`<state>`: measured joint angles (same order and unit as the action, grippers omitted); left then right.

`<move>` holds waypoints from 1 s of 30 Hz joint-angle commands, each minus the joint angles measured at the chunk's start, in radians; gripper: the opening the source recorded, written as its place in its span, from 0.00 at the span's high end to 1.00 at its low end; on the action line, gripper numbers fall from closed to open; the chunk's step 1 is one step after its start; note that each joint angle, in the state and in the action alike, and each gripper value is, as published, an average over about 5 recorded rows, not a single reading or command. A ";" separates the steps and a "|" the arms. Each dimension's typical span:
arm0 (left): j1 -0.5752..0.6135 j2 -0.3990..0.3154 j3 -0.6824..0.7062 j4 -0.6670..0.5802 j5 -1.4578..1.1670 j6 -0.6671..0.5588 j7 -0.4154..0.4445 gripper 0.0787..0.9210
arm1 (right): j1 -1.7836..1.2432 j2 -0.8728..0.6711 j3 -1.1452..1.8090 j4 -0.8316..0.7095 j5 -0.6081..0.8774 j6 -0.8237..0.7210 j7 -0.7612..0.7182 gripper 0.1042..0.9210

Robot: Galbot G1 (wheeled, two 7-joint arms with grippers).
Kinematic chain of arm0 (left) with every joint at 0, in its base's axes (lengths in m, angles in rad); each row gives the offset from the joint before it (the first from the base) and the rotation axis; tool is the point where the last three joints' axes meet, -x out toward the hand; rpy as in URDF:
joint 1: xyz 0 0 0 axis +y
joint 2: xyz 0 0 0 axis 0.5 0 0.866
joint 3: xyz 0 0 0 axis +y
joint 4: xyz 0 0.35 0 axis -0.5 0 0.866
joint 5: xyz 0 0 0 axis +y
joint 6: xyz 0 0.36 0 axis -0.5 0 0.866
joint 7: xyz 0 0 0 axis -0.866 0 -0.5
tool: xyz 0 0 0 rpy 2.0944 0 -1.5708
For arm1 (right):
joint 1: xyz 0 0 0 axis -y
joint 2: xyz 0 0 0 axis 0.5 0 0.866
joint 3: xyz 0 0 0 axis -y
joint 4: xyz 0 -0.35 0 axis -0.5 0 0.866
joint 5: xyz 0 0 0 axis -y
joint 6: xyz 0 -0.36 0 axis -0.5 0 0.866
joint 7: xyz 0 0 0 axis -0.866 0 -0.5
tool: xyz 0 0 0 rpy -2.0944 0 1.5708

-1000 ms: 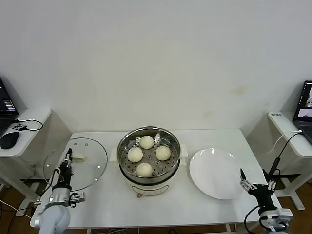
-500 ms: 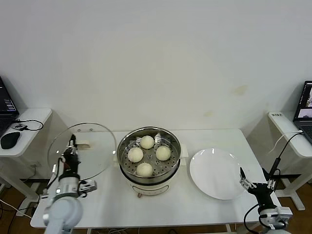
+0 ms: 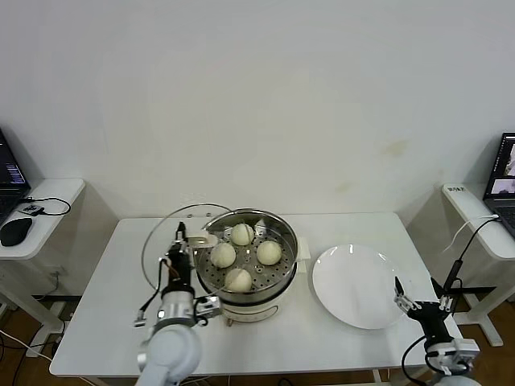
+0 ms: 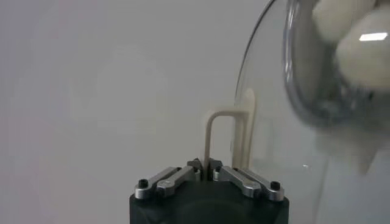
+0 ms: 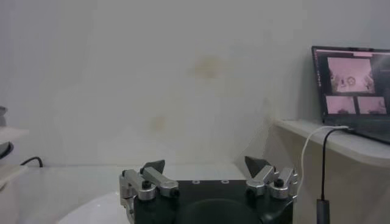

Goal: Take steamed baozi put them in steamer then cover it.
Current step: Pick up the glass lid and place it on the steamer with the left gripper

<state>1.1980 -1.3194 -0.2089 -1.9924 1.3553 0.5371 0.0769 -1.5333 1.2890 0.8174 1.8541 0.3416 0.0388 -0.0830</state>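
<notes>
Several steamed baozi lie on the perforated tray inside the steel steamer at the table's middle. My left gripper is shut on the cream handle of the glass cover. The cover hangs roughly level, off the table and above the steamer's left side. In the left wrist view the handle rises from my left gripper, with the cover's rim and blurred baozi beyond. My right gripper waits open near the table's front right corner, holding nothing.
A flat white plate lies right of the steamer, just left of the right gripper. Side desks stand at both ends of the table, the left with a mouse, the right with a laptop and a cable.
My left gripper has carried the cover off the table's left side and rightward to above the steamer's left side, keeping it roughly level as it went. The right arm has not moved.
</notes>
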 commanded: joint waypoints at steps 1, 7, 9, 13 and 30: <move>-0.048 -0.069 0.145 -0.001 0.039 0.069 0.068 0.93 | 0.008 0.005 -0.007 -0.011 -0.010 -0.002 -0.002 0.12; -0.088 -0.099 0.178 0.034 0.065 0.069 0.075 0.93 | 0.007 0.016 -0.010 -0.016 -0.023 -0.002 -0.004 0.12; -0.104 -0.112 0.189 0.058 0.096 0.069 0.077 0.93 | 0.005 0.019 -0.008 -0.014 -0.026 -0.002 -0.004 0.12; -0.136 -0.143 0.212 0.106 0.136 0.069 0.093 0.93 | 0.001 0.022 -0.004 -0.011 -0.031 -0.004 -0.006 0.12; -0.218 -0.171 0.213 0.207 0.149 0.070 0.197 0.93 | 0.016 0.023 -0.003 -0.033 -0.039 -0.006 -0.012 0.12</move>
<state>1.0240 -1.4721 -0.0073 -1.8511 1.4749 0.6026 0.2194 -1.5220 1.3119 0.8154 1.8285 0.3049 0.0334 -0.0938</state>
